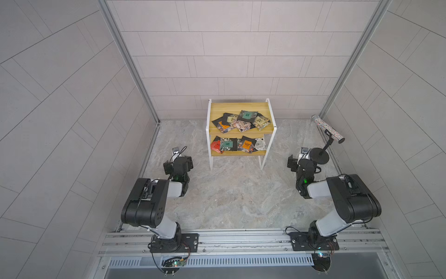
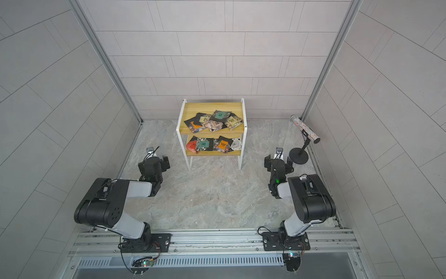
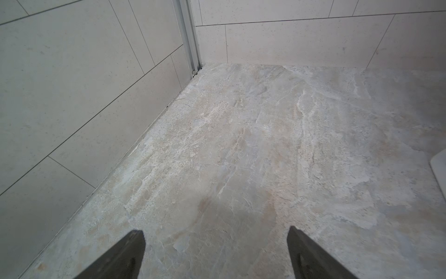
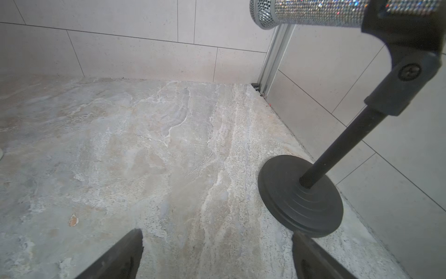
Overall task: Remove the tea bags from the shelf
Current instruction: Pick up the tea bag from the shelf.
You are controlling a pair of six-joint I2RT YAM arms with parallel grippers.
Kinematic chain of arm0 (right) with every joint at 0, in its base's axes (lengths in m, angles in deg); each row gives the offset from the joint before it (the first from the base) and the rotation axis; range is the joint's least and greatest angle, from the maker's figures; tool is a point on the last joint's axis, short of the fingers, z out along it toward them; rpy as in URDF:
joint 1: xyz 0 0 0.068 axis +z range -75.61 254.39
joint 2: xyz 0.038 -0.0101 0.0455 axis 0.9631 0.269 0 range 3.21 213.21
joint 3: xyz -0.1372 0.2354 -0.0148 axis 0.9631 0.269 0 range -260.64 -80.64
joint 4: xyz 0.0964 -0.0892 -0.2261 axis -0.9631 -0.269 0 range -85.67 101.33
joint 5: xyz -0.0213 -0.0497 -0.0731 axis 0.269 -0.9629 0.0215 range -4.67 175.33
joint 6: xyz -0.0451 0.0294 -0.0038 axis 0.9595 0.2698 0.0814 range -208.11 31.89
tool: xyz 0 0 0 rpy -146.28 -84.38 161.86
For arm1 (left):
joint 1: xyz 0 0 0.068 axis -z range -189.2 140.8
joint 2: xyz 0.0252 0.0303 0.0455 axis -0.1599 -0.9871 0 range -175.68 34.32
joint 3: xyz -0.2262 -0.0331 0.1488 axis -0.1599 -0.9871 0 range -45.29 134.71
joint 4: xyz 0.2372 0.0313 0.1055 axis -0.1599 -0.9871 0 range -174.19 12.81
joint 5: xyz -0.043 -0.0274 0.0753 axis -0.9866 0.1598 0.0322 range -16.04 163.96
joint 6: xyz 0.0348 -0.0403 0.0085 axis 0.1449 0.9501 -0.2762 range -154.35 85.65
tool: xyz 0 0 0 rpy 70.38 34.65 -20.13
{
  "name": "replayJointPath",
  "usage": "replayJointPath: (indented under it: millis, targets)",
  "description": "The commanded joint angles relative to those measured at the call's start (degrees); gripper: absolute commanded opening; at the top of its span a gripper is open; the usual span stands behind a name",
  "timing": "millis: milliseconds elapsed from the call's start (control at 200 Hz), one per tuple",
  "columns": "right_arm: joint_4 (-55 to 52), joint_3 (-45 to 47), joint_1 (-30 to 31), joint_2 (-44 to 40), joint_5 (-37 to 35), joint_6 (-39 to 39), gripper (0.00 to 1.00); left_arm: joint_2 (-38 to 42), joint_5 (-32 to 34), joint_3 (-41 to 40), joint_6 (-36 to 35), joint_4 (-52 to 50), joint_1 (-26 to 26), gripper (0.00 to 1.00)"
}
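Note:
The shelf (image 1: 224,107) (image 2: 200,107), with yellowish boards and a white frame, stands at the back middle of the marbled floor in both top views. Several tea bags (image 1: 241,120) (image 2: 213,120) lie overlapping on its upper board. Several more tea bags (image 1: 237,144) (image 2: 213,144) lie on the lower board. My left gripper (image 1: 178,162) (image 2: 154,160) (image 3: 216,230) hovers open and empty over bare floor, left of the shelf's front. My right gripper (image 1: 304,162) (image 2: 278,161) (image 4: 217,232) is open and empty to the shelf's right. Neither wrist view shows any tea bags.
A black round-based stand (image 1: 319,155) (image 2: 299,155) (image 4: 301,195) carrying a glittery tube (image 1: 328,129) (image 4: 313,12) stands just beyond my right gripper, by the right wall. Tiled walls close in the left, back and right sides. Both arm bases sit on a metal rail (image 1: 241,238) at the front.

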Motion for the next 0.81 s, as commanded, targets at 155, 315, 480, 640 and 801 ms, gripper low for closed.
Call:
replayJointPath:
  millis: [155, 315, 480, 640, 801]
  targets:
    - [-0.19, -0.22, -0.39, -0.27, 1.1, -0.4, 1.0, 0.71, 0.48, 0.03, -0.32, 0.89, 0.04, 1.0]
    - [-0.53, -0.35, -0.45, -0.26, 1.37, -0.62, 1.0, 0.66, 0.46, 0.02, -0.28, 1.14, 0.06, 1.0]
    - [-0.53, -0.32, -0.47, -0.26, 1.32, -0.61, 1.0, 0.63, 0.58, 0.02, -0.21, 1.11, 0.06, 1.0]
    - [-0.53, -0.32, -0.48, -0.27, 1.37, -0.59, 1.0, 0.7, 0.54, 0.02, -0.22, 1.03, 0.03, 1.0]
    - [-0.4, -0.22, -0.49, -0.35, 1.37, -0.59, 1.0, 0.7, 0.52, 0.02, -0.14, 1.07, 0.07, 1.0]
